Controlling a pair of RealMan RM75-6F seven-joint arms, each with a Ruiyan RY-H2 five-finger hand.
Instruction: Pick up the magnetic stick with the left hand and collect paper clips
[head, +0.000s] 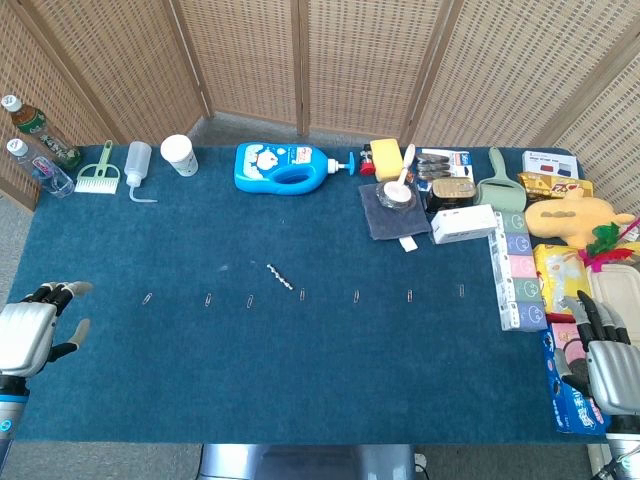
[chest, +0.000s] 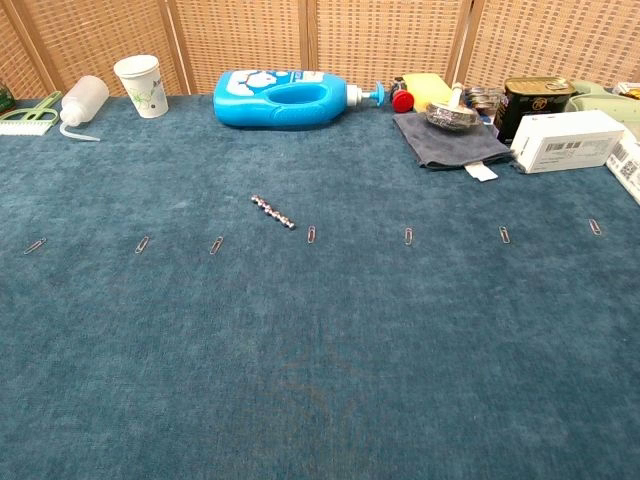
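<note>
Along the table's twelve o'clock edge: blue detergent bottle (head: 283, 166), paper cup (head: 180, 154) and squeeze bottle (head: 138, 164) toward eleven, white box (head: 463, 224) toward two.

Long table (head: 300, 380) covered in deep blue carpet-like cloth, filling most of both views. Behind it, folding screen (head: 250, 60) of woven tan wicker panels in light wooden frames, standing in a zigzag along the far edge. Strip of grey floor (head: 255, 128) visible between table and screen, and again at the left edge. Even, bright light across the cloth, with only faint soft shadows. Metal frame (head: 300, 462) partly visible below the near edge.
</note>
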